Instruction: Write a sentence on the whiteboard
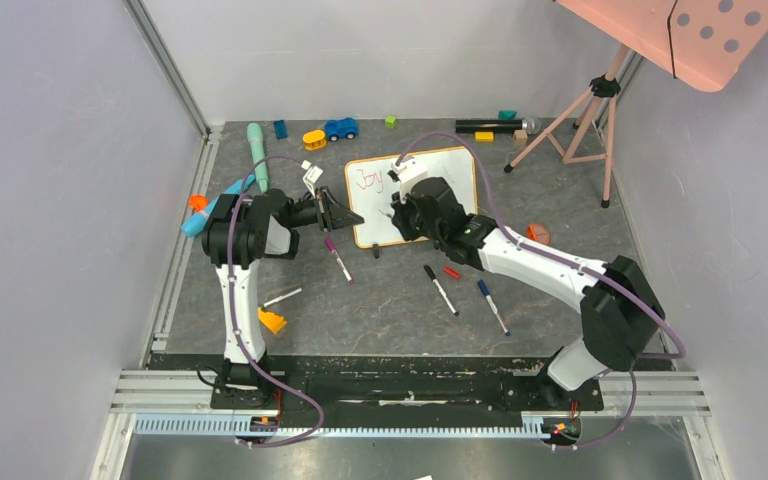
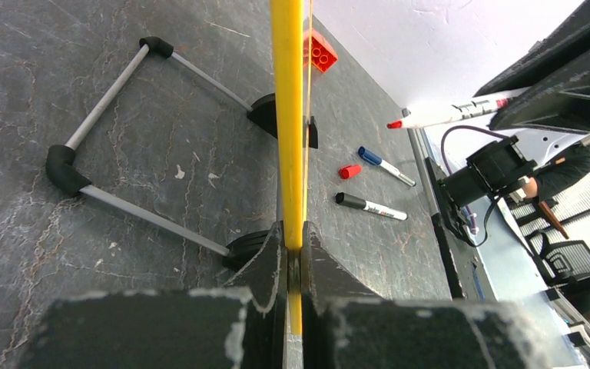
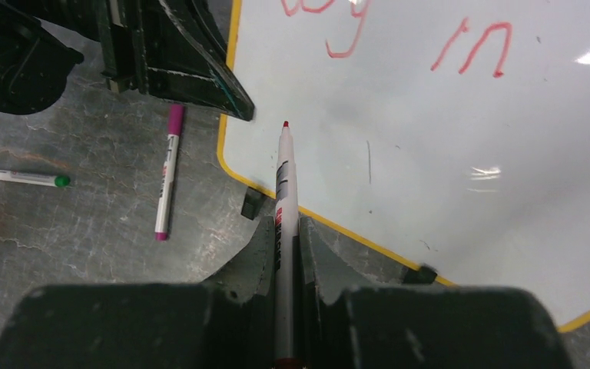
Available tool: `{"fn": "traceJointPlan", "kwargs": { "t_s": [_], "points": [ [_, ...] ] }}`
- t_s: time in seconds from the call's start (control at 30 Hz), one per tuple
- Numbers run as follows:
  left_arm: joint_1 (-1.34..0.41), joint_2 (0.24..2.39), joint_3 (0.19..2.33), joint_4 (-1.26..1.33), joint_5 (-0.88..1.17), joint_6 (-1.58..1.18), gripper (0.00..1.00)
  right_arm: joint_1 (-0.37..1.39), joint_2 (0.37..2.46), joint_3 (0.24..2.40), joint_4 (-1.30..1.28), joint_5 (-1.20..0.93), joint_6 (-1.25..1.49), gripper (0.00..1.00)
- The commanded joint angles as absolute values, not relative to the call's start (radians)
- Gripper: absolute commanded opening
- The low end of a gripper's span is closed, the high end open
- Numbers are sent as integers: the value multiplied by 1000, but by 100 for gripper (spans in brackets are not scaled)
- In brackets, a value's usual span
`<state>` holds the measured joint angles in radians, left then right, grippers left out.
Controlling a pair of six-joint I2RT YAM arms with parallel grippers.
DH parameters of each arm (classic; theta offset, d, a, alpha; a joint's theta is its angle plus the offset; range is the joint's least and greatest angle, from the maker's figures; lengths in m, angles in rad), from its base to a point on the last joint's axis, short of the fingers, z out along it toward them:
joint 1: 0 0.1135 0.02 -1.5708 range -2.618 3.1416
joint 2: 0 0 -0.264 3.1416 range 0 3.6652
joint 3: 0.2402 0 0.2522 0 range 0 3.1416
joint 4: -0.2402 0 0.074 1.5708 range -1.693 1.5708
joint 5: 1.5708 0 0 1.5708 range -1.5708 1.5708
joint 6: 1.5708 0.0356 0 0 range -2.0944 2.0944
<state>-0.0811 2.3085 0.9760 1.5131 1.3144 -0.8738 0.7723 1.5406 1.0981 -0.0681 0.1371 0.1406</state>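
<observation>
Red marker (image 3: 283, 177) sits clenched in the right gripper (image 3: 280, 231), its tip at the lower left of the whiteboard (image 3: 430, 169); whether it touches, I cannot tell. The left gripper (image 2: 292, 250) is clamped on the board's left frame edge, holding it toward the far edge of the table (image 1: 410, 310), about midway along. The sentence (image 3: 472, 50) reads only "Joy in"; the rest looks unwritten.

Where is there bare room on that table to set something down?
The front middle is bare, between the orange wedge and the black marker. So is the right side, between the tripod and the right arm. Crowded: the toys along the back edge, and around the whiteboard.
</observation>
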Motion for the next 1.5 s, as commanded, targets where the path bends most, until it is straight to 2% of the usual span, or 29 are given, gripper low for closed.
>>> {"fn": "traceJointPlan", "kwargs": {
  "t_s": [0.0,0.57,1.47],
  "points": [
    [-94,2337,927,1557,1368,-792,3,808,1599,1201,-42,178,127,0],
    [-82,2325,882,1557,1290,-764,5,824,1663,1255,-60,290,128,0],
    [-81,2250,806,1557,1320,-675,2,827,1655,1259,-69,236,131,0]
  ]
}}
